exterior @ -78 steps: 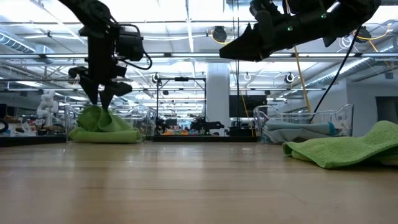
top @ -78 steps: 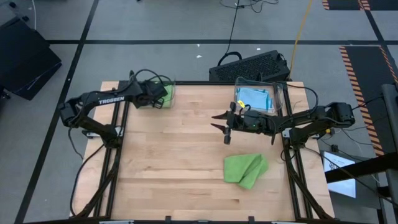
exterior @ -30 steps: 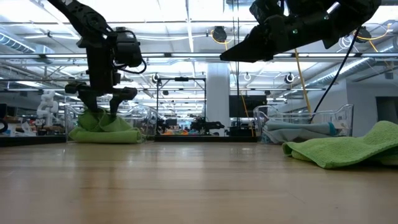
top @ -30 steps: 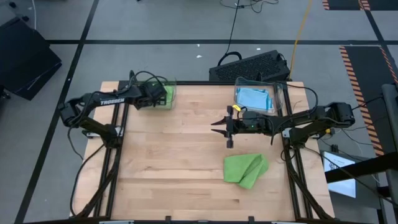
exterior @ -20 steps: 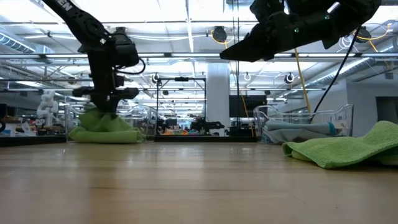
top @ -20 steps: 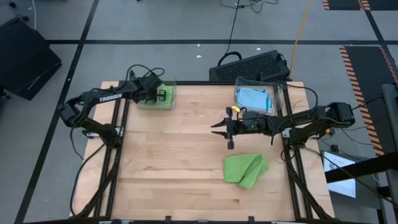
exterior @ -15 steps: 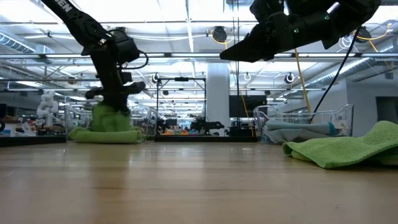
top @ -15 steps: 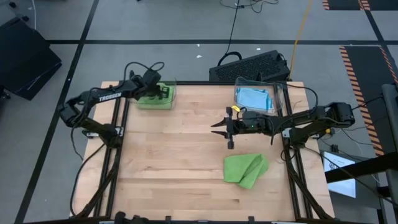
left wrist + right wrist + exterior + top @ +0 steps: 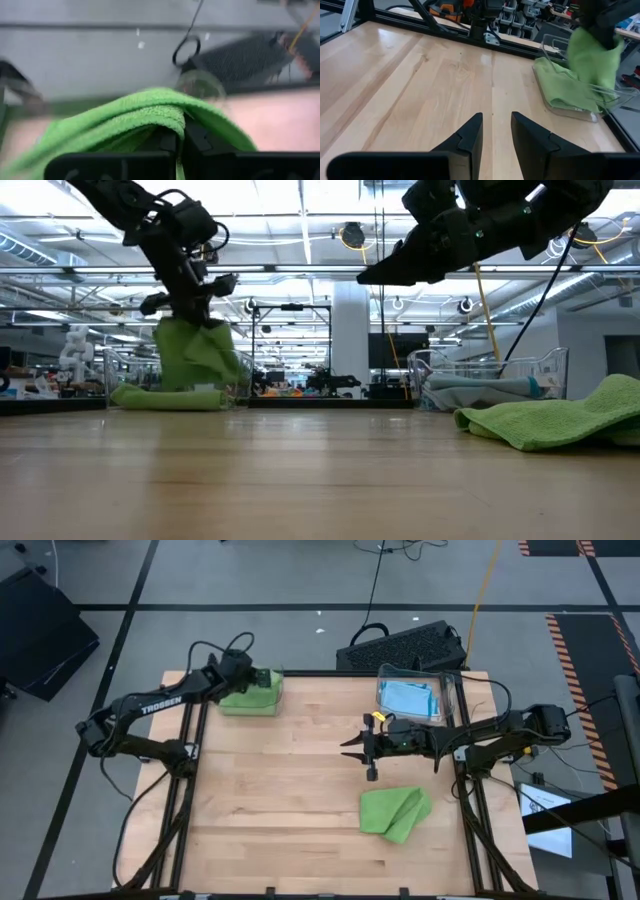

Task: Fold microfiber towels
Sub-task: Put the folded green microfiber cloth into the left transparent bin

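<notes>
Towel, lime green (image 9: 190,350) — now clamped in the closed left tool (image 9: 190,308) and drawn up out of the clear bin (image 9: 262,706) at the far left corner of the worktop (image 9: 300,800); a second earlier the jaws were spread over the pile. More green cloth (image 9: 165,396) is left in the bin. Right tool (image 9: 352,745) — held above mid-worktop, narrowly parted, gripping nothing, unmoved. Green towel (image 9: 394,812), near right — lying rumpled, not yet neatly folded. Blue towel (image 9: 410,698) — kept in the far right bin (image 9: 452,690). Opening of the left tool is judged next.
</notes>
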